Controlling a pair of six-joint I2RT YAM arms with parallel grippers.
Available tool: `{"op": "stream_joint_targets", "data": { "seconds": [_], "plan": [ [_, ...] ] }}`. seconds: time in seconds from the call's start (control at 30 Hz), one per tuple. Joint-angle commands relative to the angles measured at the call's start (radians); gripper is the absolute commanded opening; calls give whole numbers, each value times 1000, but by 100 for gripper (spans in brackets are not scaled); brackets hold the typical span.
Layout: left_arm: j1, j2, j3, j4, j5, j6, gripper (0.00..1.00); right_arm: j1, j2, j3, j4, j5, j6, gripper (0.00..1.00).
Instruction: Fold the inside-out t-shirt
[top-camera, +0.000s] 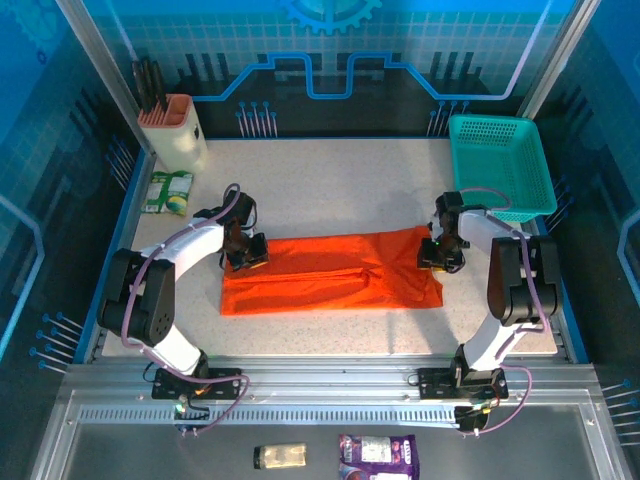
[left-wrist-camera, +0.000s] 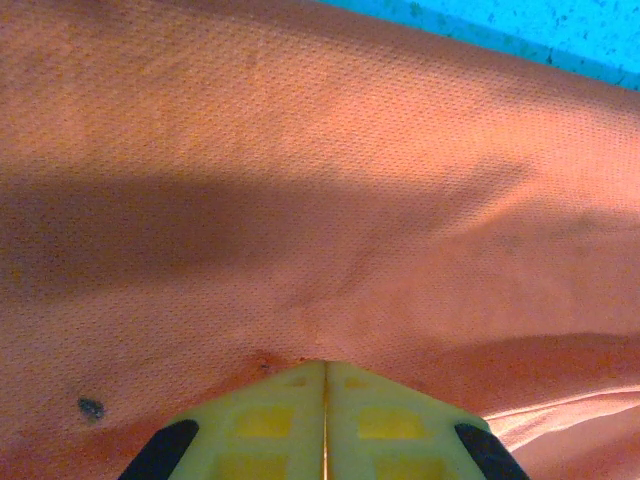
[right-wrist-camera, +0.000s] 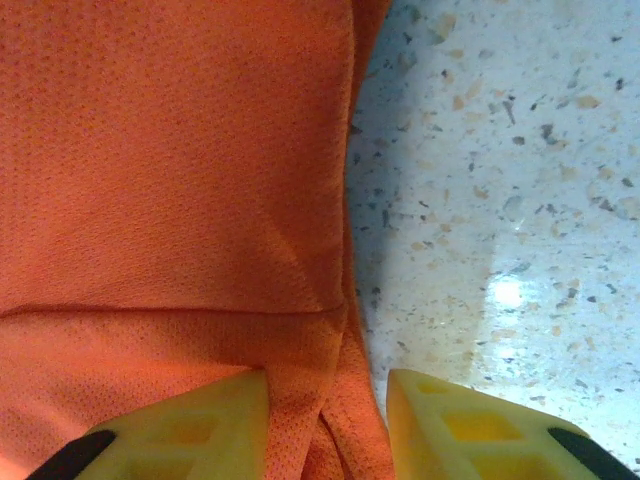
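Left gripper (left-wrist-camera: 325, 365) has its yellow fingers (left-wrist-camera: 270, 412) pressed right together, with the orange t-shirt (top-camera: 330, 275) below the tips; it's shut on nothing, over the shirt's left end. Right gripper (right-wrist-camera: 325, 378) is partway open, straddling a bunched edge at the right end, and doesn't look clamped. The shirt lies as a long strip across the middle of the table (top-camera: 330, 180). The teal basket (top-camera: 498, 165) sits in the far right corner, apart from the shirt. The holder (top-camera: 172, 128) at far left has dark handles sticking out.

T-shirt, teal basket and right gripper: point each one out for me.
t-shirt (top-camera: 330, 275), top view, middle of the orange fabric.
teal basket (top-camera: 500, 160), top view, bare mesh floor.
right gripper (right-wrist-camera: 326, 392), right wrist view, midway between its fingertips, at the shirt's edge.
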Motion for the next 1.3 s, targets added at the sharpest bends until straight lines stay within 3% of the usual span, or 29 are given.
{"op": "stream_joint_targets", "data": {
  "seconds": [0.0, 0.3, 0.73, 1.07, 1.27],
  "plan": [
    [9, -19, 26, -29, -5, 13, 9, -3, 25, 12, 4, -25, -14, 38],
    [9, -22, 29, -38, -12, 16, 9, 6, 52, 8, 8, -31, -4, 34],
    [9, -47, 15, -62, -48, 9, 9, -15, 30, 17, -6, -20, 10, 0],
    [66, -136, -78, -111, -138, -9, 8, -75, -72, 95, -116, 195, 33, 0],
    [70, -103, -116, -35, -13, -24, 6, -69, -122, 154, -177, 245, 37, 0]
  ]
}}
